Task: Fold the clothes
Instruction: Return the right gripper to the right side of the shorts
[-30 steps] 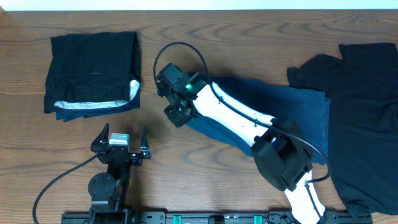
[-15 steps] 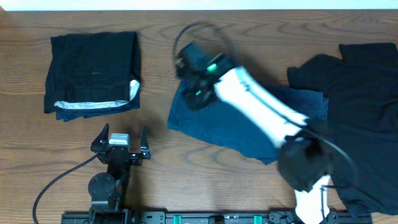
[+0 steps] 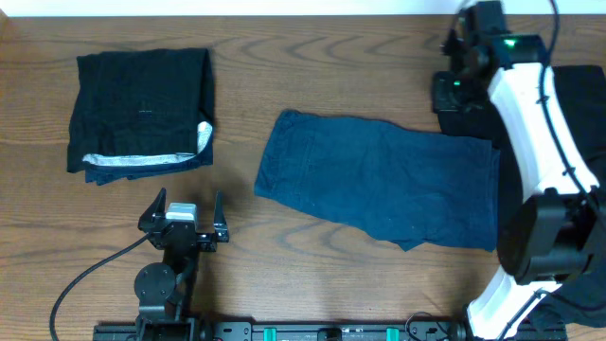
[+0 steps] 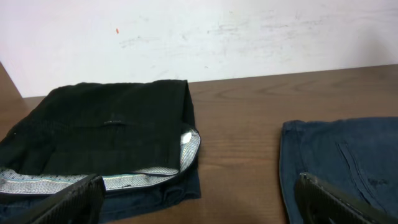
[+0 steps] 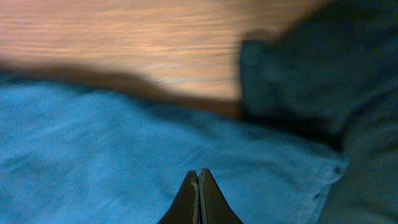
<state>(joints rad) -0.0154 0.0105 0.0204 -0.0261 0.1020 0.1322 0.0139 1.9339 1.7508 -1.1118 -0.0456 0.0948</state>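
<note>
Lying spread flat, navy shorts [image 3: 379,185] rest near the empty, closed right pincer [image 5: 199,173]; left pincer [image 3: 187,197] gapes.

Four dark garments — one navy-blue pair of shorts [image 3: 379,180] at centre, one folded black garment [image 3: 142,104] upper left, one navy garment under it, one loose black garment [image 3: 585,114] far right — two grippers, left gripper [image 3: 187,201], right gripper [image 5: 198,175], one table [image 3: 331,66]

The right arm [image 3: 535,123] is wearing glossy white link shells between bulky black joint housings. A green indicator lamp [image 3: 514,43] is glowing near its wrist, and a thin black cable [image 3: 554,17] is arching over that end. The left arm [image 3: 161,279] is showing all-black rounded joints, a silver-grey block [image 3: 180,212] behind the left pincer [image 3: 187,201], and a black base cable [image 3: 76,284] trailing across the desk [image 3: 312,66]. The right pincer [image 5: 198,190] is presenting two dark, tapered fingers.
</note>
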